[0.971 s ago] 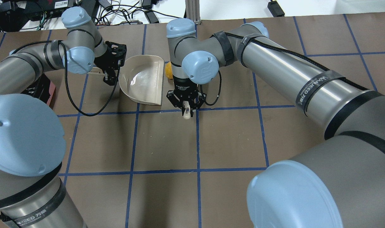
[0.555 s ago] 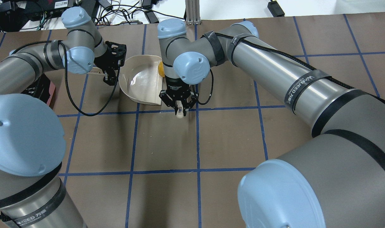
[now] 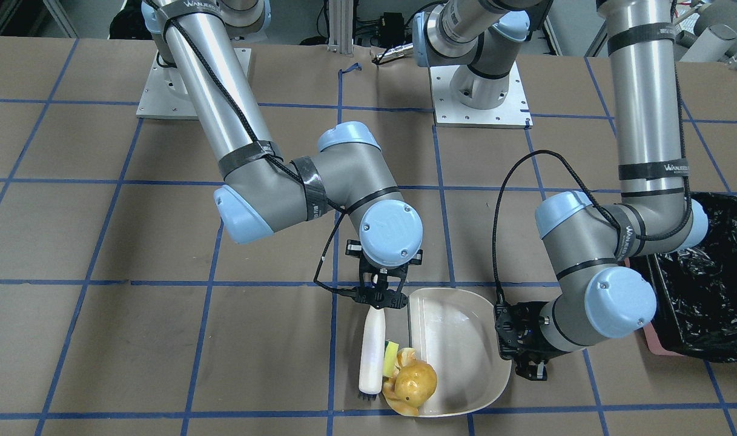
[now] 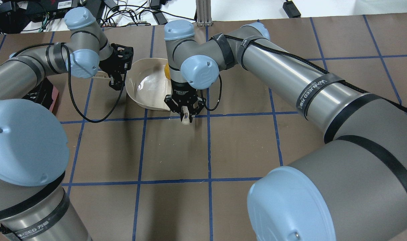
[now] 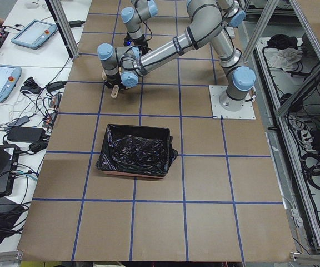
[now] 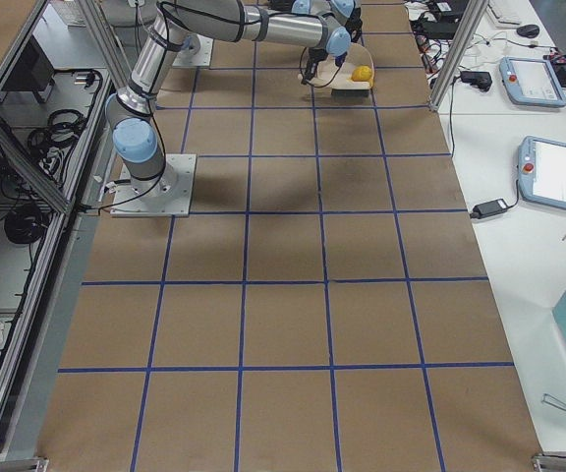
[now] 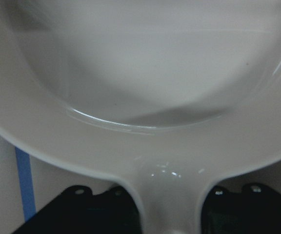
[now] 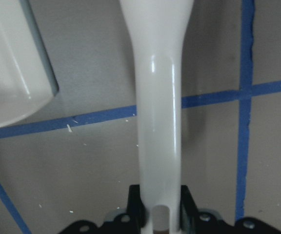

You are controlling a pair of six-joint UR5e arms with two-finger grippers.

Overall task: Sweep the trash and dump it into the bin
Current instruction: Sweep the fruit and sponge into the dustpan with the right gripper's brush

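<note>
Right gripper point(image 3: 380, 301) grips brush point(image 3: 371, 351) pointing away, trash point(image 3: 412, 380) beside, left gripper point(image 4: 113, 81) grips dustpan point(image 3: 459, 339)

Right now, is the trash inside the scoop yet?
Not fully: the trash sits at the dustpan lip, most of its bowl bare, with the brush just behind.

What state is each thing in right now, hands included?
Beige plastic dustpan: lying flat, mostly bare.
Beige dark-bristled hand brush: beside the dustpan's mouth.
Left hand: shut on dustpan handle.
Right hand: shut on brush handle.
Tan potato-like lump: straddling the dustpan's edge.
Yellow-green sponge: just outside that edge.
Golden croissant-shaped piece: against the lump.
Pink bin with black bag liner: open, no trash visible.
</note>
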